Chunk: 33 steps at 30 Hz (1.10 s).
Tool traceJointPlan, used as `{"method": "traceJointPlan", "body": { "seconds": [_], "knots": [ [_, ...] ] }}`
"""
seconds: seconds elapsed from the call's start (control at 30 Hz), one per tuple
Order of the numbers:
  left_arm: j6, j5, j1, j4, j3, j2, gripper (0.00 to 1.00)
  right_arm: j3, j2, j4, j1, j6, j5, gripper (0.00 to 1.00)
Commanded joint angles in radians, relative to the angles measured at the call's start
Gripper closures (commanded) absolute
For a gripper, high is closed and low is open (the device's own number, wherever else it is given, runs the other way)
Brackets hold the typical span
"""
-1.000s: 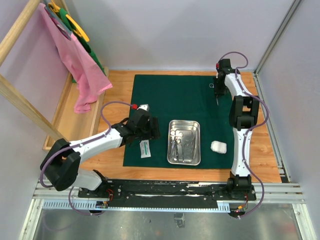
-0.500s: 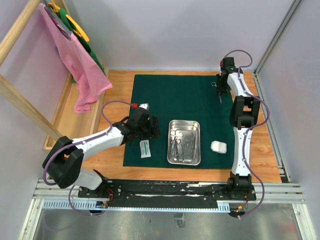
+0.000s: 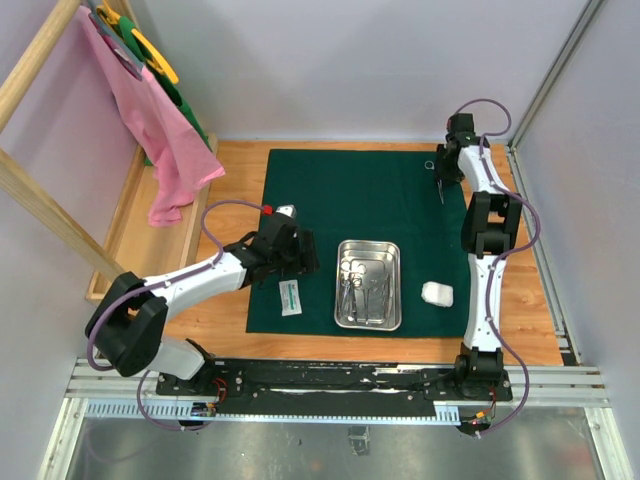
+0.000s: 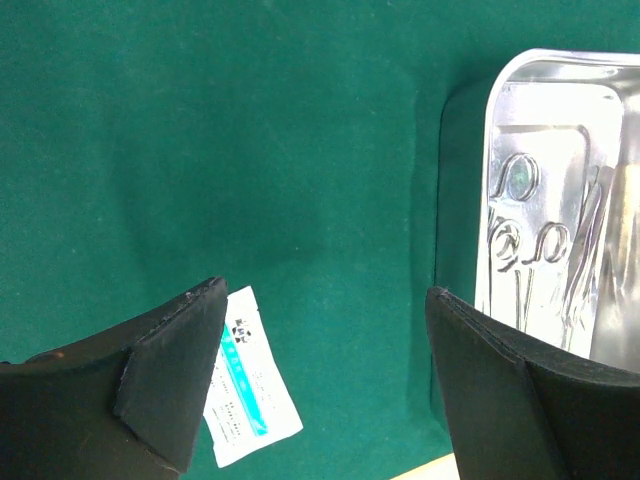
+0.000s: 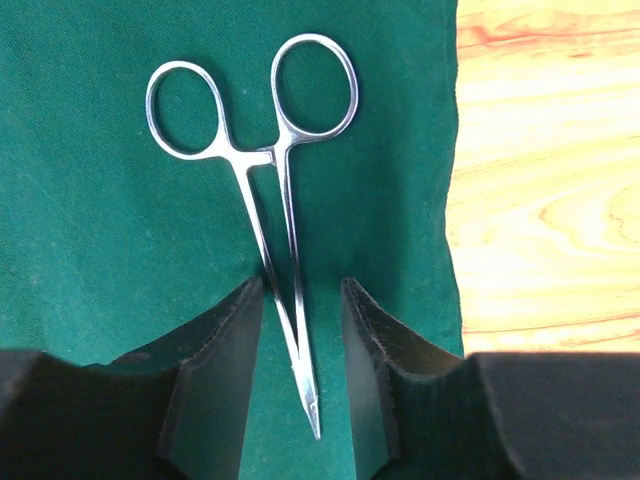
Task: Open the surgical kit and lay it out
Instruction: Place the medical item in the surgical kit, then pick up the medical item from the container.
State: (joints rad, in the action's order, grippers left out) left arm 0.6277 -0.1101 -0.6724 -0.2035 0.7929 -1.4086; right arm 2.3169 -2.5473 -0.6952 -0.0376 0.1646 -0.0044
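I'm looking into a robot lab cell: plain grey panel walls [image 3: 350,70], an aluminium mounting rail [image 3: 560,380], a wooden tabletop [image 3: 235,170].

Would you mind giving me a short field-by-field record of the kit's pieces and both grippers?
cloth: spread flat on the wooden table
tray: mid-cloth, instruments inside
packet: on cloth, left of tray
gauze: on cloth, right of tray
clamp: flat near cloth's far right corner
left gripper: open, above cloth between packet and tray
right gripper: open, straddling clamp's slim end
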Motion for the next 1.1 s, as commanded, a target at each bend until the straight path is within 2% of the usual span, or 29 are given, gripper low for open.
{"method": "traceJointPlan", "body": {
  "seconds": [0.0, 0.07, 0.17, 0.27, 0.33, 0.4, 0.47, 0.5, 0.57, 0.67, 0.77, 0.97, 1.07],
  "knots": [
    [-0.012, 0.010, 0.010, 0.021, 0.022, 0.024, 0.15, -0.077, 0.048, 0.023, -0.013, -0.015, -0.012, 0.58],
    [-0.011, 0.005, 0.010, 0.014, 0.025, 0.038, 0.15, -0.108, 0.105, 0.034, -0.012, -0.025, -0.019, 0.53],
    [-0.007, -0.001, 0.010, 0.011, 0.020, 0.065, 0.15, -0.164, 0.201, 0.062, -0.005, -0.039, -0.045, 0.51],
    [-0.002, -0.003, 0.010, 0.008, 0.015, 0.089, 0.14, -0.234, 0.331, 0.070, 0.019, -0.047, -0.058, 0.41],
    [-0.003, -0.016, 0.010, -0.011, 0.020, 0.113, 0.13, -0.297, 0.421, 0.070, 0.039, -0.046, -0.056, 0.28],
    [-0.007, -0.026, 0.010, -0.027, 0.018, 0.151, 0.11, -0.373, 0.514, 0.071, 0.052, -0.013, -0.105, 0.02],
    [-0.010, -0.037, 0.010, -0.044, 0.013, 0.194, 0.08, -0.477, 0.615, 0.091, 0.054, 0.047, -0.206, 0.01],
    [-0.014, -0.040, 0.010, -0.056, 0.012, 0.223, 0.02, -0.533, 0.663, 0.104, 0.054, 0.078, -0.255, 0.01],
    [-0.021, -0.047, 0.010, -0.078, 0.010, 0.259, 0.01, -0.659, 0.753, 0.142, 0.069, 0.126, -0.343, 0.01],
    [-0.026, -0.062, 0.010, -0.111, 0.009, 0.305, 0.01, -0.799, 0.879, 0.141, 0.140, 0.151, -0.349, 0.00],
    [-0.029, -0.066, 0.010, -0.130, 0.004, 0.348, 0.01, -0.931, 1.007, 0.126, 0.257, 0.180, -0.309, 0.13],
    [-0.029, -0.038, 0.010, -0.135, -0.002, 0.417, 0.01, -1.153, 1.128, 0.127, 0.551, 0.317, -0.200, 0.58],
    [-0.027, -0.012, 0.010, -0.140, -0.003, 0.450, 0.01, -1.217, 1.123, 0.141, 0.667, 0.377, -0.118, 0.65]
  ]
}}
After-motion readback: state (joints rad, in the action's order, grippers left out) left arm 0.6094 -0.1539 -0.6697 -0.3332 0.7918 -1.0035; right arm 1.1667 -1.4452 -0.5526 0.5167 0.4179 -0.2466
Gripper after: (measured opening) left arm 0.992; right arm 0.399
